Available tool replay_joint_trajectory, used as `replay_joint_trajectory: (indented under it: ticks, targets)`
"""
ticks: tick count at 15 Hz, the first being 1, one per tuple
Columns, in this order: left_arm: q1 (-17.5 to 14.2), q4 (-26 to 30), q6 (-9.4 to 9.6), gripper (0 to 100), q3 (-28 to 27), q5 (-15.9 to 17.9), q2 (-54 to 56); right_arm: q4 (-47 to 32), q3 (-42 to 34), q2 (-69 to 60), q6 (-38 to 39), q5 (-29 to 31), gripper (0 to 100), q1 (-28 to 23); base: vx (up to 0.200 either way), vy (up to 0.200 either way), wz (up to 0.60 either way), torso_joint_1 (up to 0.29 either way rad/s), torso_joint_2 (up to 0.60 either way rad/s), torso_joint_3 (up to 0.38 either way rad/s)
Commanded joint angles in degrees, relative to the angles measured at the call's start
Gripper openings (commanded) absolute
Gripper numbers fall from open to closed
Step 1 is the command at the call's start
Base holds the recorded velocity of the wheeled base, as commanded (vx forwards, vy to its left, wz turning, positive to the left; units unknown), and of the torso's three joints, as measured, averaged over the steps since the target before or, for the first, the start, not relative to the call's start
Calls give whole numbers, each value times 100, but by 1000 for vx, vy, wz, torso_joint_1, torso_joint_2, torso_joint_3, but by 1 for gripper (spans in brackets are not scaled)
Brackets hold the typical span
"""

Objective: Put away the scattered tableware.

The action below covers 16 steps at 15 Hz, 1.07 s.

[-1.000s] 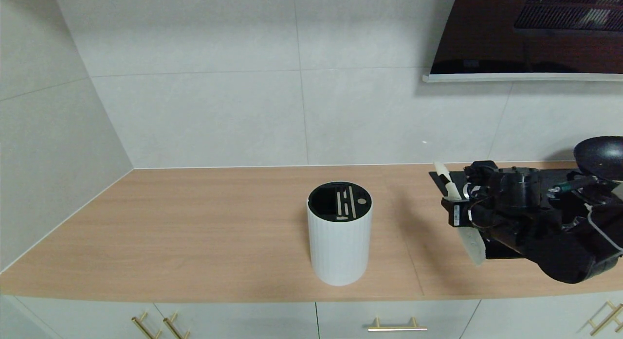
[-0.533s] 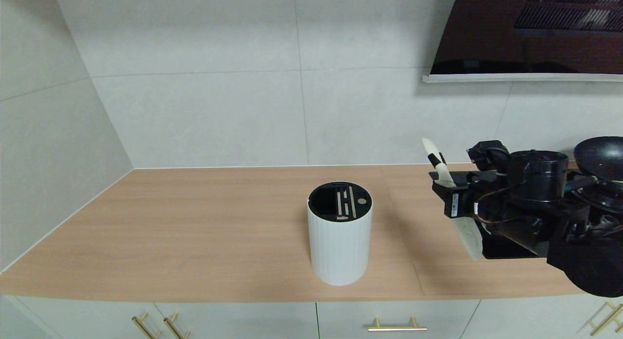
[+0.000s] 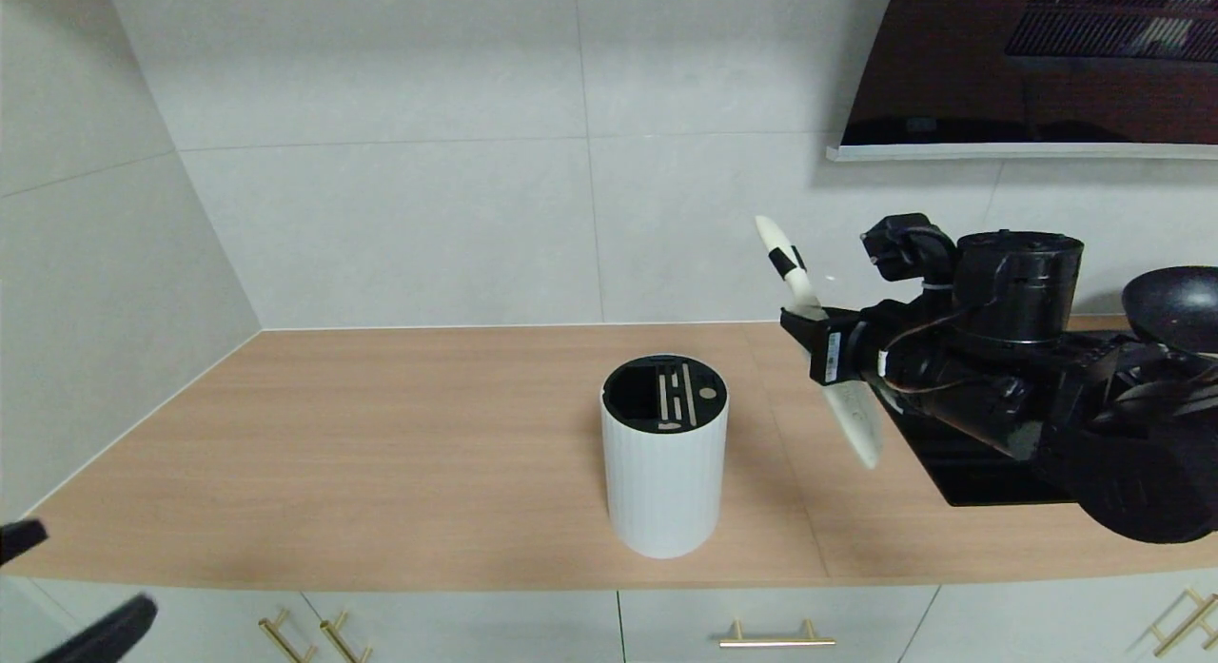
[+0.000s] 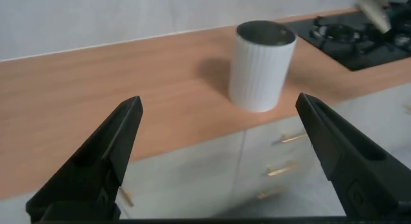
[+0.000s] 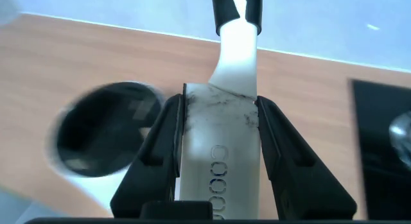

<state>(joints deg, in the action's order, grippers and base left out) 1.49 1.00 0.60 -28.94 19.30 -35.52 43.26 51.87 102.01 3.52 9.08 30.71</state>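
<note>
My right hand [image 3: 826, 351] clamped the knife [image 3: 852, 420], long axis near upright, blade down. The holder [image 3: 664, 473] stood below, to that hand's left; my left hand [image 4: 218, 103] gaped, farther off.

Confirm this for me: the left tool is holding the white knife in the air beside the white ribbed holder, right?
No, the right tool holds the white knife, as the head view shows. It is in the air beside the white ribbed holder; the left tool is open.
</note>
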Motion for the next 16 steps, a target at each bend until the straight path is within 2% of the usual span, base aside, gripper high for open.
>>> replay_joint_trajectory:
  ticks: [1, 2, 3, 4, 5, 7, 8, 9, 10, 11, 12, 13, 14, 16]
  targets:
    - [273, -865, -60, 100, -947, 197, -2477, 15, -160, -146, 8, 23, 0, 295, 0, 0, 0, 0, 0, 0]
    - [449, -1190, -165, 100, -912, 188, -2776, 7, -248, -252, 8, 23, 0, 401, 0, 0, 0, 0, 0, 0]
    - [836, -1629, -561, 100, -824, 180, -3136, 7, -353, -392, 8, 23, 0, 594, 0, 0, 0, 0, 0, 0]
    - [1055, -1796, -816, 100, -797, 180, -3303, 7, -388, -472, 17, 23, 0, 717, 0, 0, 0, 0, 0, 0]
    - [1512, -2051, -1290, 100, -753, 171, -3593, 7, -520, -551, 105, 23, 0, 946, 0, 0, 0, 0, 0, 0]
    - [2110, -2587, -2116, 100, -745, 171, -3997, 24, -643, -586, 140, 41, 0, 1218, 0, 0, 0, 0, 0, 0]
    - [2347, -2939, -2635, 100, -736, 171, -4156, 33, -678, -586, 157, 67, 0, 1315, 0, 0, 0, 0, 0, 0]
    - [2506, -3203, -3039, 100, -736, 171, -4261, 51, -713, -577, 184, 120, 0, 1429, 0, 0, 0, 0, 0, 0]
    - [2620, -3563, -3681, 100, -745, 180, -4463, 51, -713, -568, 254, 155, 0, 1587, 0, 0, 0, 0, 0, 0]
    - [2655, -3844, -4111, 100, -745, 180, -4639, 59, -713, -559, 324, 155, 0, 1746, 0, 0, 0, 0, 0, 0]
    - [2655, -3879, -4155, 100, -745, 180, -4665, 59, -713, -559, 342, 155, 0, 1763, 0, 0, 0, 0, 0, 0]
    - [2681, -4275, -4516, 100, -736, 180, -4929, 59, -696, -542, 483, 155, 0, 2018, 0, 0, 0, 0, 0, 0]
    - [2752, -4371, -4586, 100, -709, 171, -4999, 59, -687, -524, 535, 155, 0, 2124, 0, 0, 0, 0, 0, 0]
    - [2919, -4468, -4586, 100, -674, 136, -5096, 68, -678, -463, 614, 146, 0, 2282, 0, 0, 0, 0, 0, 0]
